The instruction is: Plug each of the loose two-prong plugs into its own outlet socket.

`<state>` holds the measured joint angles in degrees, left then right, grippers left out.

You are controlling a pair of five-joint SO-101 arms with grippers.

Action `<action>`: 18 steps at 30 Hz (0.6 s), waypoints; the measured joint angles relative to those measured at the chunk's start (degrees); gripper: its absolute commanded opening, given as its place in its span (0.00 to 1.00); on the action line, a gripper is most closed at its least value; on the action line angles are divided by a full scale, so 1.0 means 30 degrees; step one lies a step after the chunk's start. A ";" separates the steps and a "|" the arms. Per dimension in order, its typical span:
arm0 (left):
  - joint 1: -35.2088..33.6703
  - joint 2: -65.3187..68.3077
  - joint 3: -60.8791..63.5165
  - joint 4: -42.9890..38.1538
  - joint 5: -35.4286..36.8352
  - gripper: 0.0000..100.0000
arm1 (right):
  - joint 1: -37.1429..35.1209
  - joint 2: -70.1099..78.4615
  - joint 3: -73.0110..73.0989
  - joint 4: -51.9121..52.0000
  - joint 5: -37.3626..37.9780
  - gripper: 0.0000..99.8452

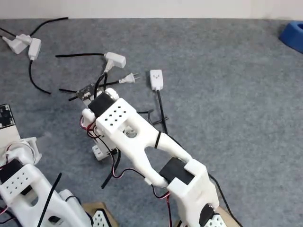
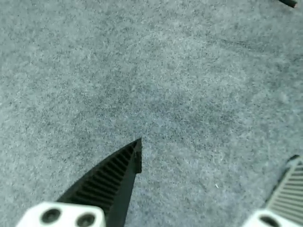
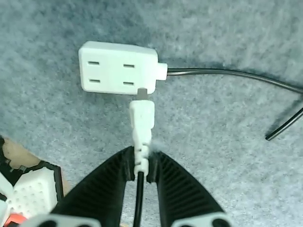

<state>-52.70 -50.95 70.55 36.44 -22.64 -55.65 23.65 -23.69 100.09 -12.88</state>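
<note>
Grey carpet (image 1: pixel 236 104) underfoot. The white plug (image 3: pixel 141 120) is pinched by its tail between the right gripper's (image 3: pixel 142 156) black fingers (image 3: pixel 111 182), prongs touching the side of a white socket block (image 3: pixel 118 68), left of the carpet's middle. Meanwhile the left gripper (image 2: pixel 218 149) hangs spread wide over bare carpet.

left claw (image 2: pixel 218 150) over grey carpet (image 2: pixel 142 71), fingers (image 2: pixel 118 175) spread wide apart, small dark thing (image 2: pixel 289 3) farther off
</note>
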 measured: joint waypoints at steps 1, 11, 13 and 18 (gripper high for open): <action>0.0000 0.0000 0.0000 0.0000 0.0000 0.43 | 0.0000 0.0000 0.0000 0.0000 0.0000 0.01; 0.0000 0.0000 0.0000 0.0000 0.0000 0.43 | -0.0264 0.0000 -0.1260 0.0000 -0.0352 0.01; -0.0029 0.0000 0.0000 0.0000 0.0000 0.43 | -0.0293 0.0000 -0.1377 0.0000 -0.0352 0.01; 0.0000 0.0000 0.0264 0.0000 0.0000 0.43 | -0.0293 0.0293 -0.1553 0.0000 -0.0352 0.01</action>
<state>-52.70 -50.95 71.34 36.44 -22.64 -56.53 24.53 -28.35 100.09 -13.93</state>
